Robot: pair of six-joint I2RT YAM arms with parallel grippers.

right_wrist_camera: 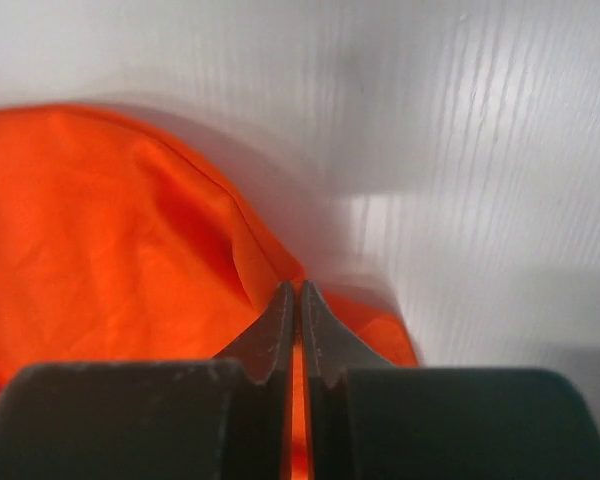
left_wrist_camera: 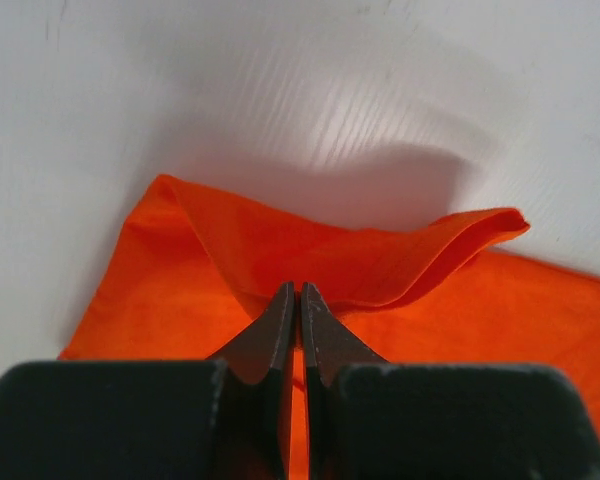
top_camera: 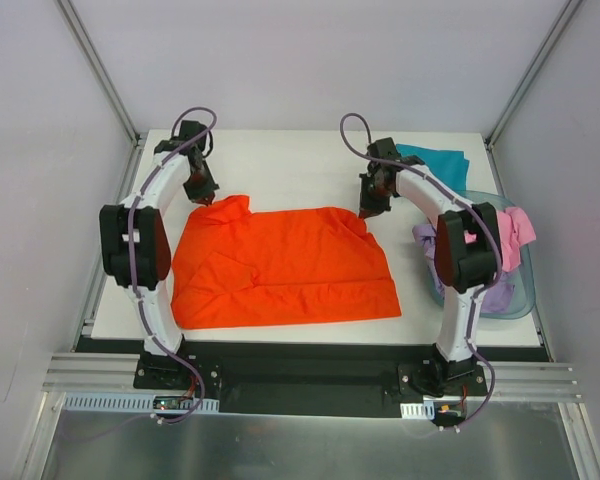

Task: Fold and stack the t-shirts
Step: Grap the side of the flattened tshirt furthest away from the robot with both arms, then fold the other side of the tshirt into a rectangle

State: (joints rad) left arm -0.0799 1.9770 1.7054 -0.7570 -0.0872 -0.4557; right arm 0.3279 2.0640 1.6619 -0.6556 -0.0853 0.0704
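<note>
Lying spread across mid-frame on the bench (top_camera: 280,165), the orange shirt (top_camera: 280,265) has its upper corners clamped by the left hand (top_camera: 207,198) and right hand (top_camera: 365,212); a teal shirt (top_camera: 435,157) lies upper right. Left wrist: fingers (left_wrist_camera: 278,330) pressed together on a raised orange fold, lower centre. Right wrist: fingers together on the shirt's edge.

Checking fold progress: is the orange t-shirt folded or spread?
Orange t-shirt spread on the table, far corners pinched by left gripper and right gripper; whether doubled over, cannot tell.
</note>
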